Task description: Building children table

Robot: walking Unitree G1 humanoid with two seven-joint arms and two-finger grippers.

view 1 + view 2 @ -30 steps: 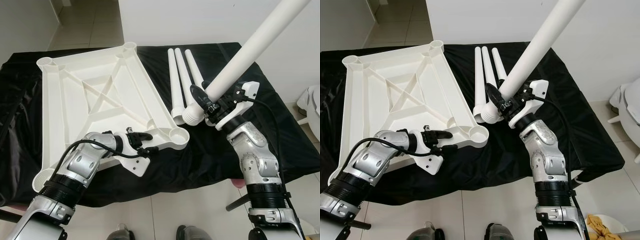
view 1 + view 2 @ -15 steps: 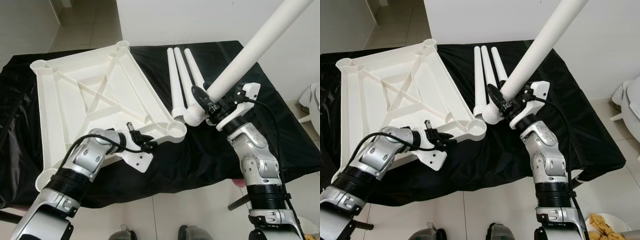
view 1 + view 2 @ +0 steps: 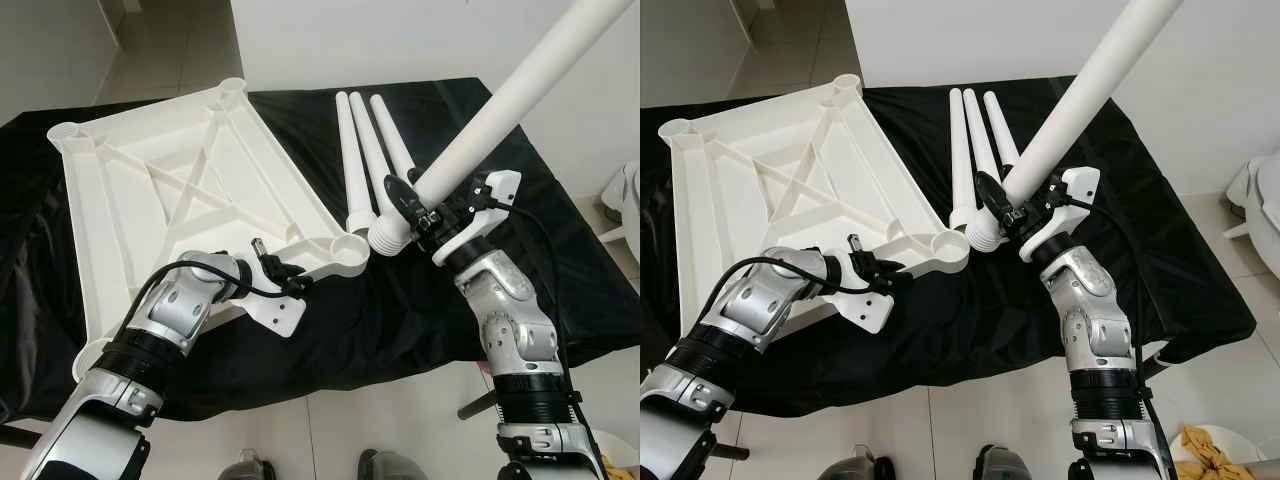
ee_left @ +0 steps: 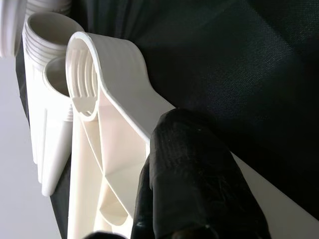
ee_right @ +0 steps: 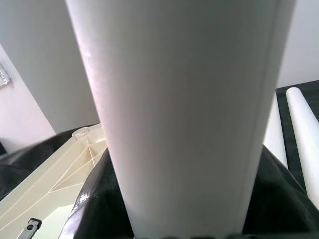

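A: Right gripper (image 3: 408, 203) — what's it got?
B: Pinching a white table leg (image 3: 497, 107) near its ribbed threaded end. Leg slants up and away from the tabletop, threaded end low, just beside the tabletop's near corner socket (image 3: 349, 245). Can't tell if they touch.

A: And the left gripper (image 3: 291, 277)?
B: Clamped on the near edge of the white tabletop (image 3: 150, 210), close to that same socket. Black fingers (image 4: 194, 174) wrap the rim in the wrist view, w/ the threaded socket ring just beyond them.

A: Where's the tabletop?
B: Upside down on the worktop (image 3: 420, 310), which has a black cloth over it. Ribs and X-bracing face up, round sockets at its corners.

A: Other legs?
B: Three spare legs (image 3: 365, 150) lying side by side on the cloth, just beside the tabletop on the held leg's side. Wide threaded ends point toward the robot, near the corner socket; narrow ends point away.

A: Anything else around?
B: Pale tiled floor (image 3: 400, 420) below the worktop's near edge, white wall behind it.
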